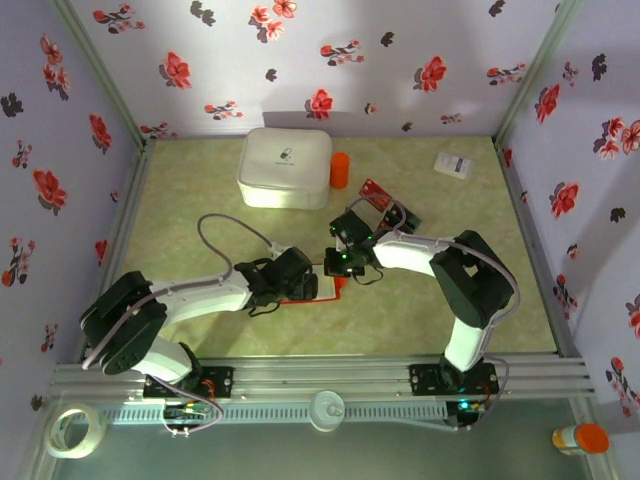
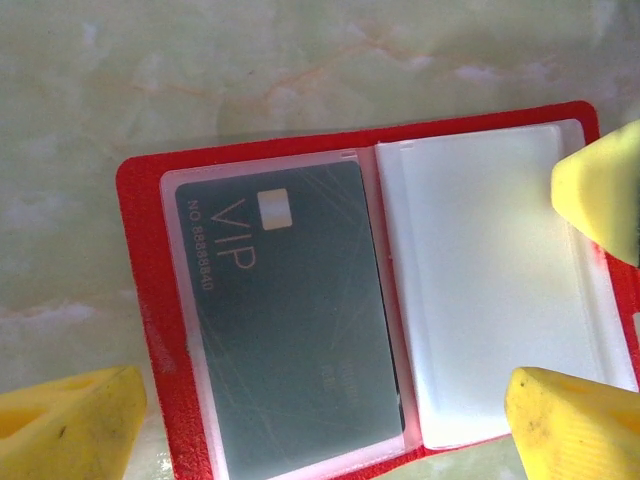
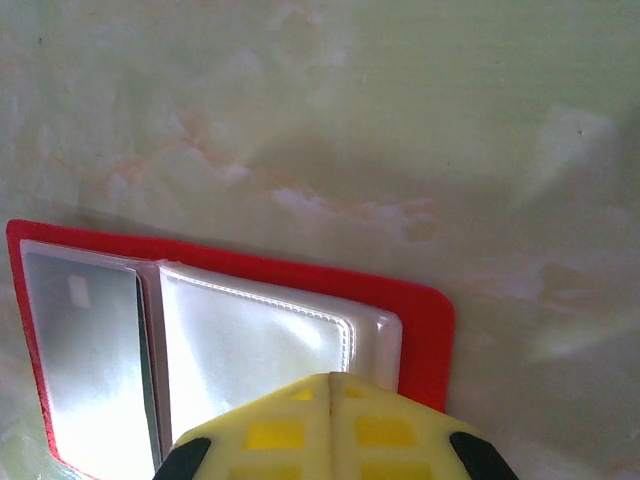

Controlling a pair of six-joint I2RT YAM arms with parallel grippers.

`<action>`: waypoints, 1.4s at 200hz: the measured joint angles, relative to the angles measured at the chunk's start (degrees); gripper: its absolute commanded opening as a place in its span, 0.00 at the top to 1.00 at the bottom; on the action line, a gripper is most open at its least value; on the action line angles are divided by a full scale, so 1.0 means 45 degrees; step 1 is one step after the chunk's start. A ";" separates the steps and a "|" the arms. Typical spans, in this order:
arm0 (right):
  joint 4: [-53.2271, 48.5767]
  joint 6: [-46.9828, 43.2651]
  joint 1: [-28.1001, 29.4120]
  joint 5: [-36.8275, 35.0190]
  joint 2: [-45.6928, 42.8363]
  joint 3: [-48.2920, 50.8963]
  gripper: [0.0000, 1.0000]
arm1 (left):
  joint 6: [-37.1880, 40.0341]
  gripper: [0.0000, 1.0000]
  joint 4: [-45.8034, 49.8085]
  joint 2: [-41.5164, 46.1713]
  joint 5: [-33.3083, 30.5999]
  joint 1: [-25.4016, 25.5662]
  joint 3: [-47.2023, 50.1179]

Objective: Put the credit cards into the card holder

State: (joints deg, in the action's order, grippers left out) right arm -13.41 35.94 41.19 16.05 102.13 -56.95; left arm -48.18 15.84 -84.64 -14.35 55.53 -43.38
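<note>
The left arm [image 1: 190,295] and right arm [image 1: 440,265] are showing white link shells and black joint housings. A grey cable [image 1: 225,235] is looping off the left arm; another is running along the right. The left fingers [image 2: 70,420] are wearing plain yellow pads; the right fingers [image 3: 330,430] are showing yellow pads gridded with square recesses. A green light [image 1: 343,262] is glowing at the right wrist.

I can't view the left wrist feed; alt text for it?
An open red card holder lies on the pale green table, a dark grey VIP card in its left half, its right sleeve looking empty. The open left end effector straddles its lower edge; the yellow tip of the shut right end effector overlaps the right sleeve.
</note>
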 measured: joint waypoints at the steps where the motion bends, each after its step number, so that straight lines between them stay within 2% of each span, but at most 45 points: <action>1: 0.0000 0.0000 0.0000 0.0005 0.0000 0.0000 1.00 | 0.0000 0.07 0.0000 -0.0005 0.0000 0.0000 0.0000; 196: 0.0724 0.0243 0.0432 0.0345 0.0243 0.0000 1.00 | 0.0005 0.06 -0.0593 -0.0491 0.0000 0.0010 0.0005; 253: 0.0729 0.0413 0.0437 0.0355 0.0243 0.0000 1.00 | 0.0005 0.13 -0.1035 -0.0753 0.0000 0.0024 0.0379; 280: 0.0729 0.0471 0.0442 0.0398 0.0243 0.0000 0.96 | 0.0005 0.16 -0.1209 -0.0763 -0.0049 0.0019 0.0520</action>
State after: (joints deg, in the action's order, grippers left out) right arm -10.13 38.06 43.18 17.85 103.22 -56.95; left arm -48.16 10.39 -88.07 -14.57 55.61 -41.04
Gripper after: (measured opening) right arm 0.058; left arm 0.853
